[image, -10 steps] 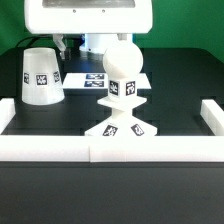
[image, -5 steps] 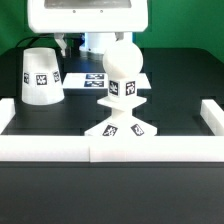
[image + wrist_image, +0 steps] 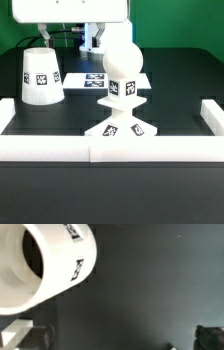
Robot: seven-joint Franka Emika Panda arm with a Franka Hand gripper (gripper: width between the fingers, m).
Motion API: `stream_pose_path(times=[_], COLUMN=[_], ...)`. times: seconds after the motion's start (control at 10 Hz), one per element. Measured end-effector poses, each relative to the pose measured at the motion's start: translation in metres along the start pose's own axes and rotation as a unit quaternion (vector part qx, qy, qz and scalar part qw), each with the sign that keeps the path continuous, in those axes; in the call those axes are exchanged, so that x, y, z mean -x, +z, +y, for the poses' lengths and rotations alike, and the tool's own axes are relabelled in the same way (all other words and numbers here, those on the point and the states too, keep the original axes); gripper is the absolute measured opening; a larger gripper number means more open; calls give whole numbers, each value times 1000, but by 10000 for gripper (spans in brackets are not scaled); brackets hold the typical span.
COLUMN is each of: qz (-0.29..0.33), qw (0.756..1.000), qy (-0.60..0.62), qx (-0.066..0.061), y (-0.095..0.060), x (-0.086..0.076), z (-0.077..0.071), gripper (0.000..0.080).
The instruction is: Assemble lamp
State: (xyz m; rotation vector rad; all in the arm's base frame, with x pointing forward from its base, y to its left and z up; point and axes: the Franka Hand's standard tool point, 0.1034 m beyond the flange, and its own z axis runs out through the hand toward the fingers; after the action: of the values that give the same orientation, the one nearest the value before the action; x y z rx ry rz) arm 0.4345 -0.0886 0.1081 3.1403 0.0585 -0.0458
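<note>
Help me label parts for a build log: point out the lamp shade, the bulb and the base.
shade [image 3: 41, 74], exterior view, on its tagged side wall.
bulb [image 3: 123, 60], exterior view, on its rounded head.
base [image 3: 110, 143], exterior view, on its flat top near the front edge.

Exterior view: low, frontal, across table [image 3: 170, 80]. Wrist view: close, looking down. Shared: shade [image 3: 41, 75] [image 3: 50, 266].

A matte black table top [image 3: 40, 190] fills most of the exterior view. Long white border rails [image 3: 150, 150] frame it — one across the lower middle, short ends rising at left and right. A thin flat white marker board [image 3: 92, 77] lies upper centre.
</note>
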Motion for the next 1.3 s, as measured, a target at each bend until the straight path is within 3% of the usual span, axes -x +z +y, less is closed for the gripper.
stream_pose_path(times=[0.4, 0.7, 0.9, 1.3], qz=[-1, 4, 3, -3], qw=[1000, 999, 999, 999], qy=[-9, -39, -46, -44], qx=[0, 0, 1, 0], y=[1, 1, 1, 10], x=[1, 22, 27, 29], z=[1, 28, 40, 37], gripper=[699, 699, 699, 699])
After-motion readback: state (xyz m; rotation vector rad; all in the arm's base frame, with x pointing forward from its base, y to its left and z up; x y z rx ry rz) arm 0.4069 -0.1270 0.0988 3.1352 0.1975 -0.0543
